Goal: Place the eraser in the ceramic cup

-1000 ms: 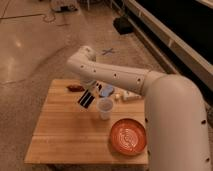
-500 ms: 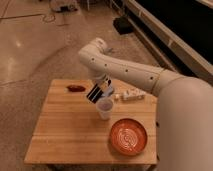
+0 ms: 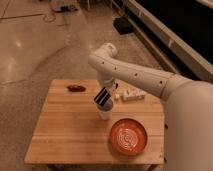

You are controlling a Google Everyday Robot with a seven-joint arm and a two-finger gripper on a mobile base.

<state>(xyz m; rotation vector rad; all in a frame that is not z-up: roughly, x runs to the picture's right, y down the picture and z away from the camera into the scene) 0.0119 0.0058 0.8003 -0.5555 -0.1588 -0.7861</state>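
Note:
My gripper point(image 3: 103, 92) hangs from the white arm over the middle of the wooden table point(image 3: 60, 135). It is shut on the eraser point(image 3: 102, 97), a black block with pale stripes that is tilted. The eraser's lower end sits right at the mouth of the ceramic cup point(image 3: 105, 114), a small whitish cup standing upright just below the gripper. A bit of blue-grey shows between the eraser and the cup rim.
A dark red oblong thing point(image 3: 76, 88) lies at the table's back left. A white object point(image 3: 131, 94) lies at the back right. The orange-red plate with white swirls point(image 3: 129, 136) sits at the front right, close to the cup. The arm spans the right side.
The arm has swung to the right. The gripper with the eraser has shifted from left of the cup to directly over its mouth.

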